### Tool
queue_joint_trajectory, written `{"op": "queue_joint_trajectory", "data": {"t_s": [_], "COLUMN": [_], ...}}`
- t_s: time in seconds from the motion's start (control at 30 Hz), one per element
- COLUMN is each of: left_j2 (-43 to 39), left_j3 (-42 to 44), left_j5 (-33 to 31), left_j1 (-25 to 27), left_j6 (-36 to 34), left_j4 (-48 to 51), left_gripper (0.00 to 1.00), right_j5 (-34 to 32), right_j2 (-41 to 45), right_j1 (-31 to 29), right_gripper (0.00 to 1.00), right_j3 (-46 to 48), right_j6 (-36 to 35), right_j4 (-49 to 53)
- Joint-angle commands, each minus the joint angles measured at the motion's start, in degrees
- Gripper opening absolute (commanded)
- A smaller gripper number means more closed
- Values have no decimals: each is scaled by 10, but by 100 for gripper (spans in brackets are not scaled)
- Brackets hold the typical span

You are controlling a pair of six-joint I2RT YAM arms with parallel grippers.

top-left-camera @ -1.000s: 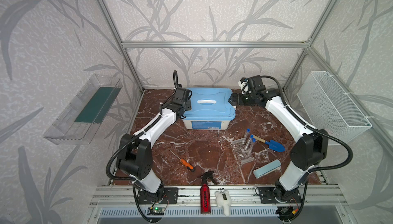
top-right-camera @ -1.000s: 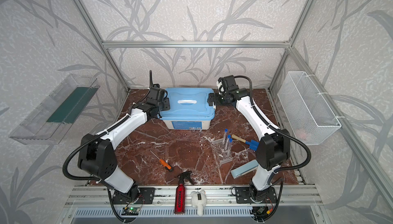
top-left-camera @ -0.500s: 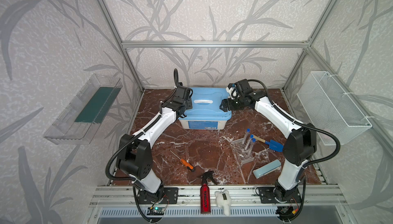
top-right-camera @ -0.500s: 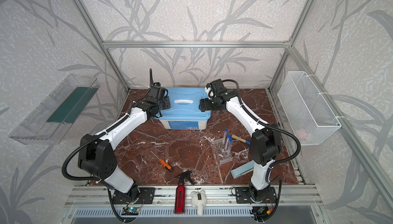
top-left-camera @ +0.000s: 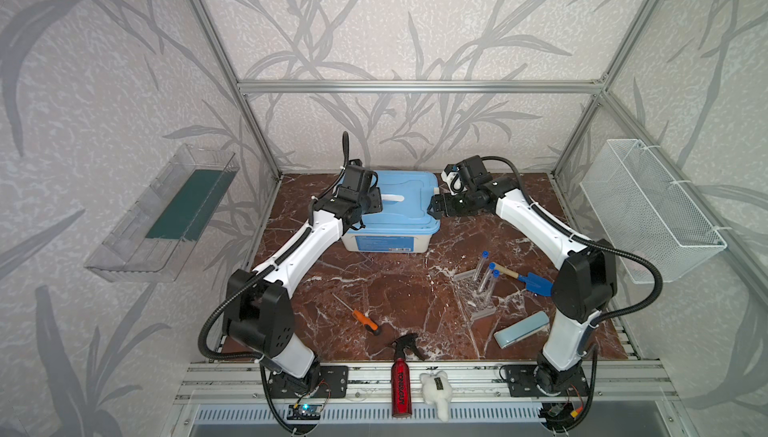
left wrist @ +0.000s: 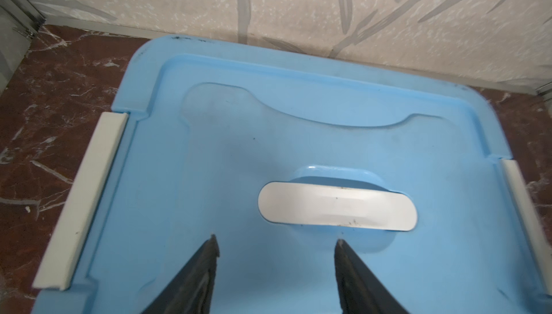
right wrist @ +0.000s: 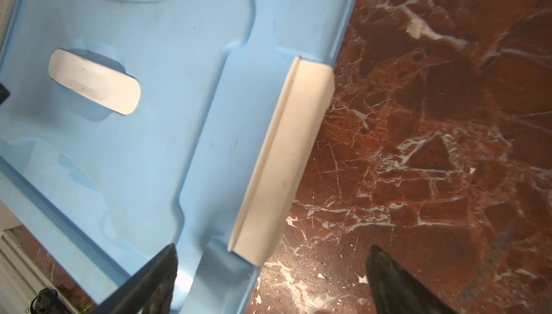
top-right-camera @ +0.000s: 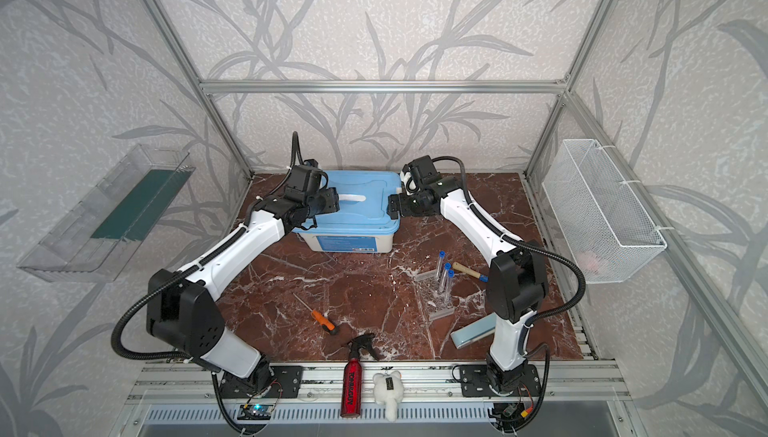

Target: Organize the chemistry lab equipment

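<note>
Top view: 3 tubes (top-left-camera: 486, 275) in rack (top-left-camera: 473, 295).

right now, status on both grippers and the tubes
Left gripper open above blue bin lid. Right gripper open at its side latch. Tubes untouched in rack.

A robot test cell: aluminium frame (top-left-camera: 415, 87), leaf-patterned wall panels (top-left-camera: 374, 19), marble-look tabletop (top-left-camera: 395, 289), two arms bolted to a front rail (top-left-camera: 457, 376).

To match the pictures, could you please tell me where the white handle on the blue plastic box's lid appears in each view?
Top views: white handle mid-lid, between both arms.
Left wrist: handle just beyond the fingers.
Right wrist: handle far across the lid.
Shared landmark: white side latch.
</note>
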State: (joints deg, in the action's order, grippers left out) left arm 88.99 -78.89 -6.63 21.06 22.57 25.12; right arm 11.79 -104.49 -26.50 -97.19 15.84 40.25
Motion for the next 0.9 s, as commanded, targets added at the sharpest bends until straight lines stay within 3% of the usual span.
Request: {"op": "queue_joint_trajectory", "data": {"t_s": [0.0,0.07,0.17,0.3,0.47,0.57,0.67,0.73,0.87], "left_j2": [-65,-101,-166,-256,-318,-334,-345,-345,-329], "left_j3": [-12,21,100,199,298,371,434,468,480], "left_j5": [19,4,-30,-36,-94,-116,-148,-202,-220], "left_j1": [-3,-4,-18,-67,-85,-88,-88,-88,-95], "left_j6": [-16,-22,-21,29,51,93,119,111,60], "left_j4": [26,28,23,22,9,-27,-81,-127,-214], "left_gripper": [77,85,87,77,68,69,73,79,85], "right_j5": [-39,-80,-121,-129,-159,-176,-159,-164,-180], "right_j2": [89,135,214,325,405,424,414,404,391], "right_j1": [-3,-2,19,90,171,209,241,252,259], "right_gripper": [99,99,99,99,88,81,80,80,88], "right_j3": [-8,8,56,180,333,405,454,488,564], "right_j6": [-5,-15,-27,1,26,38,48,42,-4], "right_j4": [0,-1,0,-30,-63,-94,-126,-168,-285]}}
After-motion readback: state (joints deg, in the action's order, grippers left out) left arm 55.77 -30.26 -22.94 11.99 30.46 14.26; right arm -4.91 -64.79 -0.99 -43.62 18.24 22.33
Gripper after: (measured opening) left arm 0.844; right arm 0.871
